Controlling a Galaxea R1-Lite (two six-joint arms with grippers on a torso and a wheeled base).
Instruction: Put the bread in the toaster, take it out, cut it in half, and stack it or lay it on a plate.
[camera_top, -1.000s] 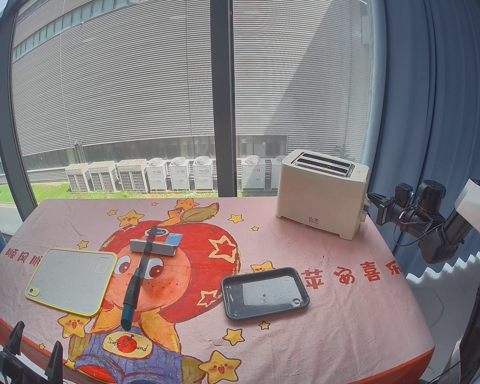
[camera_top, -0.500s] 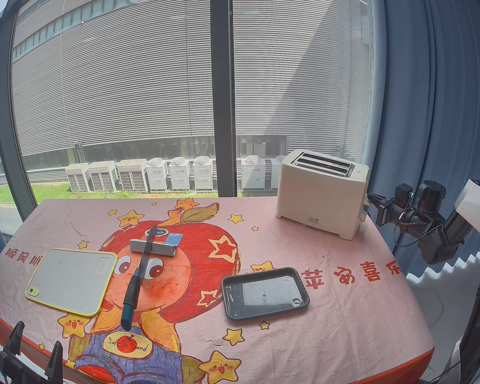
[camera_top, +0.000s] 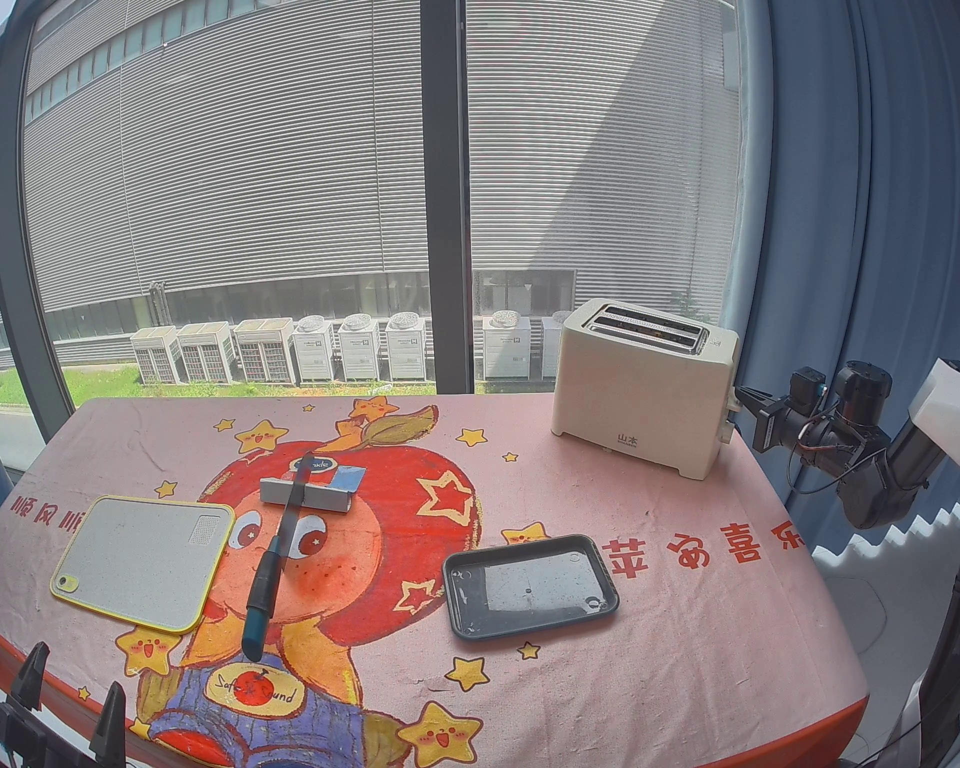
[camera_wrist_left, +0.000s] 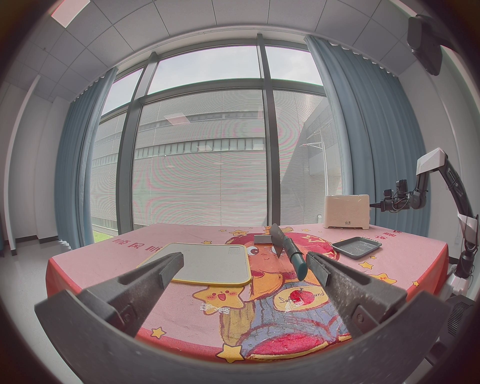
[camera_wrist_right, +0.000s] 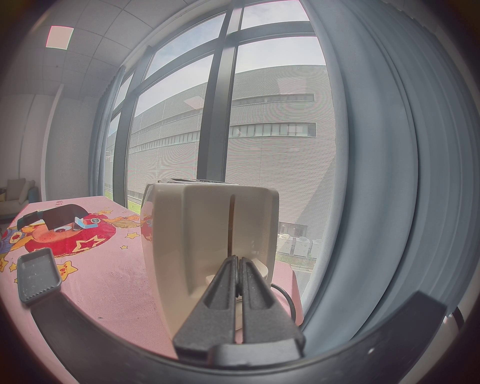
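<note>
A cream toaster (camera_top: 645, 385) stands at the back right of the table, its two top slots dark. My right gripper (camera_top: 742, 402) is at the toaster's end face; in the right wrist view the right gripper (camera_wrist_right: 237, 267) is shut, its tips at the low end of the lever slot of the toaster (camera_wrist_right: 200, 235). A dark rectangular plate (camera_top: 530, 587) lies mid-table. Left of it lies a knife (camera_top: 268, 570) with a dark handle, its blade over a grey block (camera_top: 305, 494). A yellow-rimmed cutting board (camera_top: 145, 560) lies at the left. My left gripper (camera_top: 70, 700) hovers open off the table's near left corner, with nothing between its fingers.
The table wears a pink cartoon cloth (camera_top: 700, 620). A window and blue curtain (camera_top: 850, 200) stand close behind and to the right of the toaster. A cord (camera_wrist_right: 282, 295) leaves the toaster's base. In the left wrist view the left gripper (camera_wrist_left: 245, 265) faces the board (camera_wrist_left: 205, 262) and knife (camera_wrist_left: 287, 247).
</note>
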